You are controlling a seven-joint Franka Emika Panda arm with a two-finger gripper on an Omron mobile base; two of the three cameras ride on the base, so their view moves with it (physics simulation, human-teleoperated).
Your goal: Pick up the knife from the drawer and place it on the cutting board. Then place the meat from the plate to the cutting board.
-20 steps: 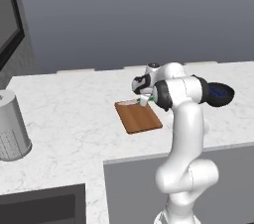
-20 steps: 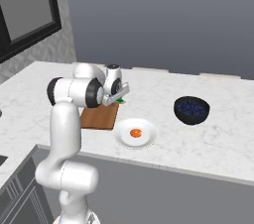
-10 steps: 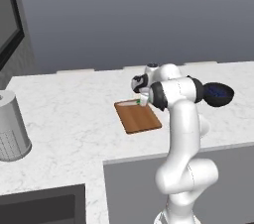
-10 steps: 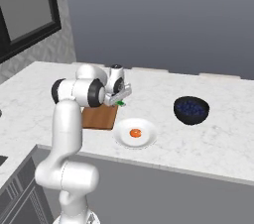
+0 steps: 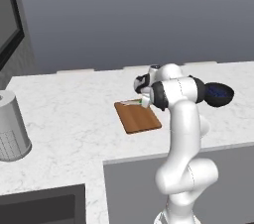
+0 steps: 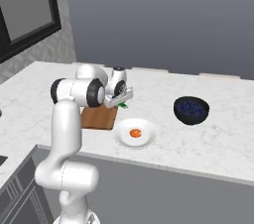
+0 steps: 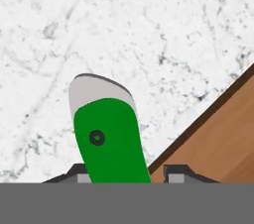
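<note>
Sitting between jaws: knife (image 7: 110, 141)

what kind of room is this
Most likely a rendered kitchen: a long white marble counter against a grey wall, with a wooden cutting board, a white plate holding a piece of meat, and a dark bowl on it.

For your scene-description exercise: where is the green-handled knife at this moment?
The knife sits between the gripper fingers in the hand view, above the marble counter beside the cutting board edge.
</note>
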